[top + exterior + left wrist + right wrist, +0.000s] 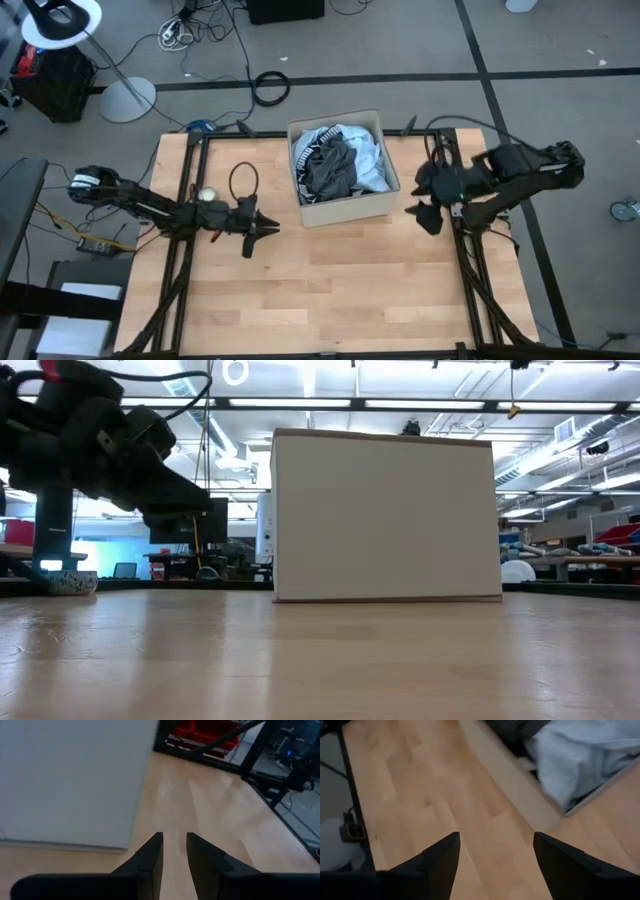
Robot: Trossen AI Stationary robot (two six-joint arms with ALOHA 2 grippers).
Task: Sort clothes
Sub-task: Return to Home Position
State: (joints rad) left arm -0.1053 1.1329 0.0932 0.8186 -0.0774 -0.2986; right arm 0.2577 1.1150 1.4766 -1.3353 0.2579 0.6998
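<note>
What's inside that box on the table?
The box holds a dark grey garment on top, with pale blue fabric around it. Anything beneath them is covered.

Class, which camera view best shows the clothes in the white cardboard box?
The high view: it looks straight down into the white cardboard box, showing the pile of clothes. The right wrist view catches one pale blue corner; the low and left wrist views show only box wall.

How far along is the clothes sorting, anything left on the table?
Sorting looks finished: the clothes lie piled in the box, and none show on the table. Nothing is in hand: the left claw, left of the box, and the right claw, on its right, are both open and empty. Only parking the arms seems left.
</note>
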